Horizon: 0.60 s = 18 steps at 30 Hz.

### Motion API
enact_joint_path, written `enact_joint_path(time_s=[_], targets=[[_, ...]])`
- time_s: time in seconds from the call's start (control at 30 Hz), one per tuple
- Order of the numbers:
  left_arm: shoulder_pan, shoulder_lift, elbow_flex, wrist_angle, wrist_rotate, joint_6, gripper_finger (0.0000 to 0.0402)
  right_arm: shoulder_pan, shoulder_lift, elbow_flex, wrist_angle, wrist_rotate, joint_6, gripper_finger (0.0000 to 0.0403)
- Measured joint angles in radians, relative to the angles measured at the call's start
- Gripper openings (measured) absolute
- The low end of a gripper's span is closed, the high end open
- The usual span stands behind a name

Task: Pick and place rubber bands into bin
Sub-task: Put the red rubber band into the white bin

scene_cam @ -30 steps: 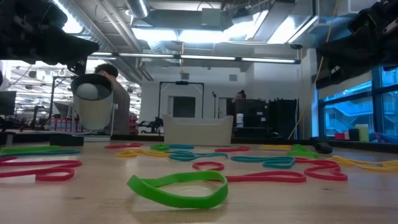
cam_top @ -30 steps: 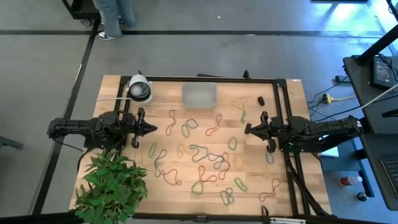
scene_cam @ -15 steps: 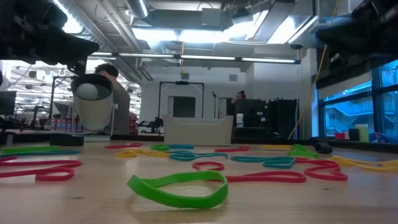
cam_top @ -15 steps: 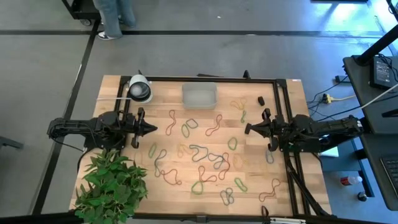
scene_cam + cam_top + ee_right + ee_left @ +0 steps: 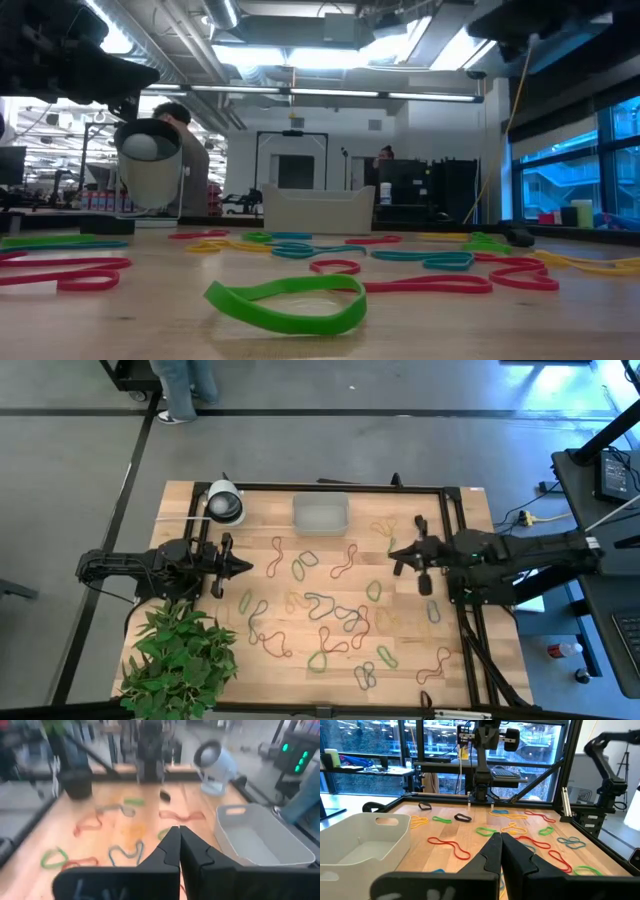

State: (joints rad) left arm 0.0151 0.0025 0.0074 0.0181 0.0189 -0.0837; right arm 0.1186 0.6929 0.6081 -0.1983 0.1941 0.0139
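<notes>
Many rubber bands [image 5: 335, 610] in green, red, orange and teal lie loose over the wooden table; one green band [image 5: 285, 303] lies nearest the low camera. The whitish-grey bin [image 5: 320, 514] stands at the table's far middle, also seen as the bin [image 5: 360, 840] and the bin [image 5: 260, 840]. My left gripper [image 5: 250, 568] waits shut at the table's left side, pointing level toward the middle. My right gripper [image 5: 390, 554] is shut and holds nothing. It hangs above the bands at the right, pointing toward the middle and slightly down; the right gripper [image 5: 176, 830] shows its fingertips together.
A round white-and-black object [image 5: 224, 502] stands at the far left corner. A green plant [image 5: 180, 660] covers the near left corner. A small black piece [image 5: 419, 521] lies far right. A black frame rail [image 5: 340, 487] runs around the table.
My right gripper has risen and reached toward the table's middle, with most of the move in the last half second; in the low view its arm has climbed toward the picture's top. The left arm and the bands have kept still.
</notes>
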Motion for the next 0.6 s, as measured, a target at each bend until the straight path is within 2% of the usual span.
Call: enact_joint_path(time_s=[0.2, 0.37, 0.6], targets=[[0.0, 0.0, 0.0, 0.0, 0.0, 0.0, 0.0001, -0.013, 0.281, 0.181, -0.018, 0.0, 0.008, 0.0002], [0.0, 0.0, 0.0, 0.0, 0.0, 0.0, 0.0001, -0.013, 0.471, 0.323, -0.042, -0.003, 0.003, 0.002], [0.0, 0.0, 0.0, 0.0, 0.0, 0.0, 0.0001, -0.016, 0.723, 0.574, -0.335, -0.003, 0.004, 0.006]])
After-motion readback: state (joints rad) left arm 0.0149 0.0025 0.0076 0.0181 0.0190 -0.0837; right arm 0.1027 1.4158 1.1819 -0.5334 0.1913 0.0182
